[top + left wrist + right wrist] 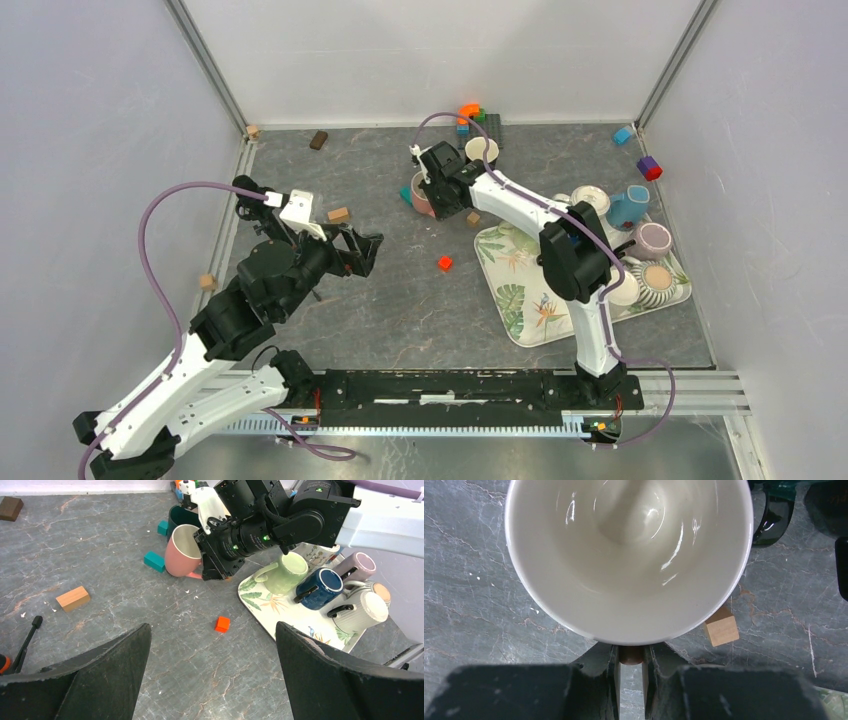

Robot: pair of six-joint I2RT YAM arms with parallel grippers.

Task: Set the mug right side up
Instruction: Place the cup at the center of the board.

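Top external view shows the grey table (400, 320) walled on 3 sides. Its widest bare stretch lies in the middle, between the left arm and the leaf-print tray (520, 300) at the right. Mugs crowd the tray's far and right edges.

The right gripper (630, 655) reaches to the far middle of the table, pinched tight on the handle of the pink mug (180, 550) (cream inside). The mug is upright with its mouth facing up. It sits just off the tray's far-left corner, with a dark teal mug (176, 516) close behind. Whether its base touches the table I cannot tell.

The left gripper (212, 626) hangs over the table's left half, jaws spread wide, holding nothing.

Small pieces lie around the mug: 1 teal block (154, 561) just beside it, 1 wooden block (721, 626) by its rim, and 1 red cube (445, 263) alone in the open middle.
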